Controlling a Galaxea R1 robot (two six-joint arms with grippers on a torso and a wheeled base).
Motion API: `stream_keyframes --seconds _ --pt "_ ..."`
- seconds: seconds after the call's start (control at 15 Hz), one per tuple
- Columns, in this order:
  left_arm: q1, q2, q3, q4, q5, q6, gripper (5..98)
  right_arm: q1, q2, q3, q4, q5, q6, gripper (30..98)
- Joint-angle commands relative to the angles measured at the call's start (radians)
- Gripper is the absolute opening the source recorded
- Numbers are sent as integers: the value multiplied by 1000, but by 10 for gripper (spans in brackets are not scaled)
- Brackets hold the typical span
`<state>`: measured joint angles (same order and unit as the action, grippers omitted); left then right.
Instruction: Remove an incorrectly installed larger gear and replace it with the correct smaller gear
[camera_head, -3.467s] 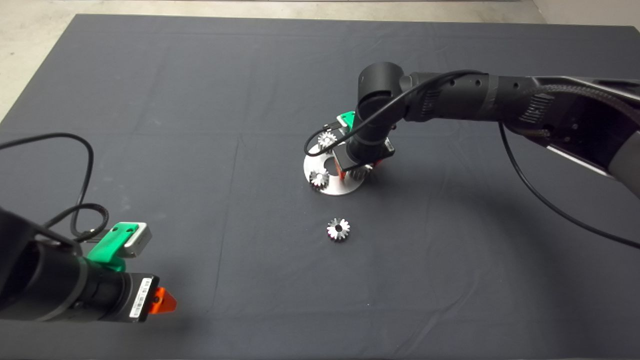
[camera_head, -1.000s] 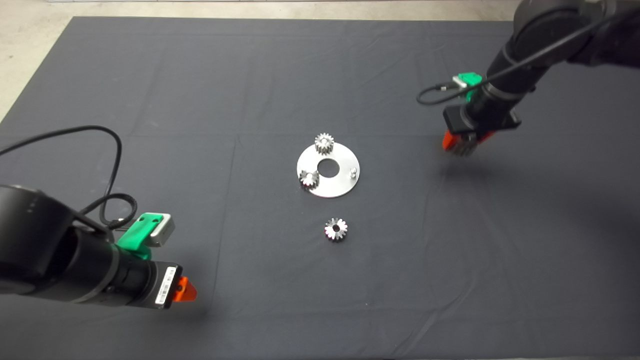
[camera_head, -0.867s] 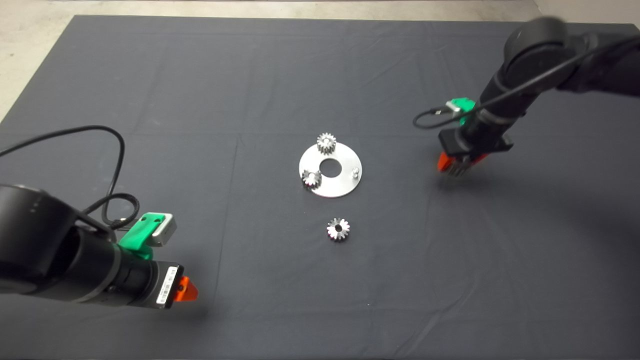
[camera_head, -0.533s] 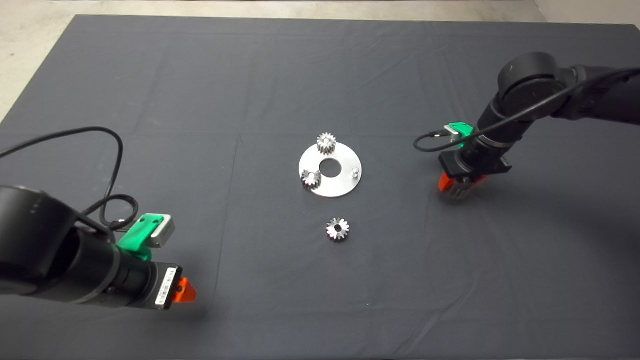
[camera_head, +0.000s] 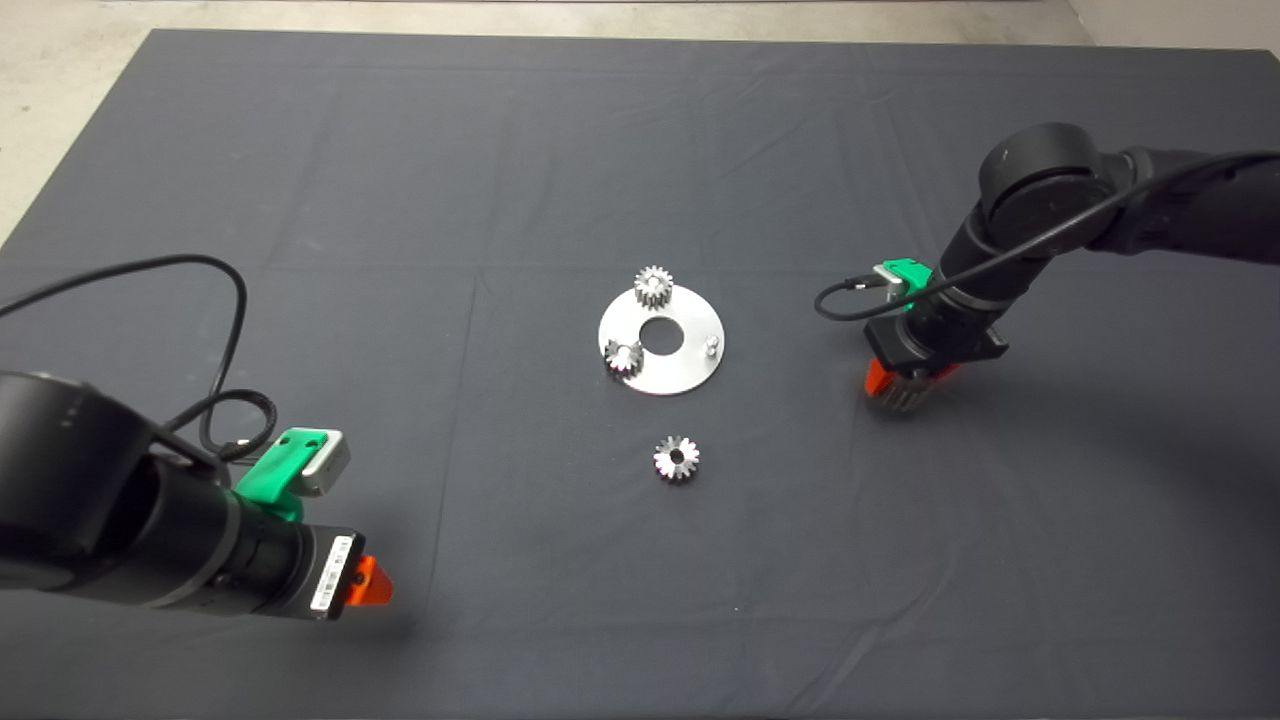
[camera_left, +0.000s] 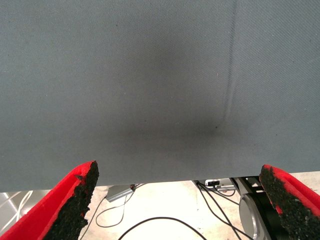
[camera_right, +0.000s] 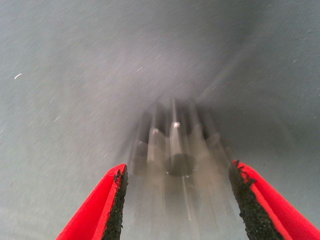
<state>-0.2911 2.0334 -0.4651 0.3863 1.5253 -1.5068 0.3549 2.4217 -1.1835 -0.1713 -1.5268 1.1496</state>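
Observation:
The larger gear, dark grey with coarse teeth, sits low over the mat to the right of the round silver plate. My right gripper hangs directly over it. In the right wrist view the larger gear is blurred between the fingers of the right gripper, which is open with a gap on each side. The smaller gear lies loose on the mat in front of the plate. My left gripper is parked at the lower left, and in the left wrist view the left gripper is open over bare mat.
Two small silver gears stand on the plate around its centre hole. A bare peg stands on the plate's right side. The left arm's black cable loops over the mat at the left. The mat's near edge and floor cables show in the left wrist view.
The right gripper lifted the larger gear off the plate, carried it right and came down toward the mat. Its fingers now stand apart from the gear. The plate's right peg is bare.

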Motion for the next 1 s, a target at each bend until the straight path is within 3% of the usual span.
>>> stream_keyframes --seconds 0.0,0.2,0.33,0.47,0.53,0.73,0.93 --pt "-7 3 -2 5 41 -7 839 29 6 32 24 -115 9 533" --pt "-7 3 -2 5 41 -7 839 35 12 81 29 -115 13 592" --pt "-7 5 -5 5 41 -7 839 88 37 154 32 -113 72 638" --pt "-6 6 -10 5 41 -7 839 181 125 219 62 -113 178 666" --pt "-7 6 -10 5 41 -7 839 216 190 220 92 -112 200 670" --pt "-5 5 -7 5 41 -9 839 268 337 193 115 -110 211 769" --pt "-5 -2 -9 5 41 -9 839 262 458 123 122 -98 223 789"
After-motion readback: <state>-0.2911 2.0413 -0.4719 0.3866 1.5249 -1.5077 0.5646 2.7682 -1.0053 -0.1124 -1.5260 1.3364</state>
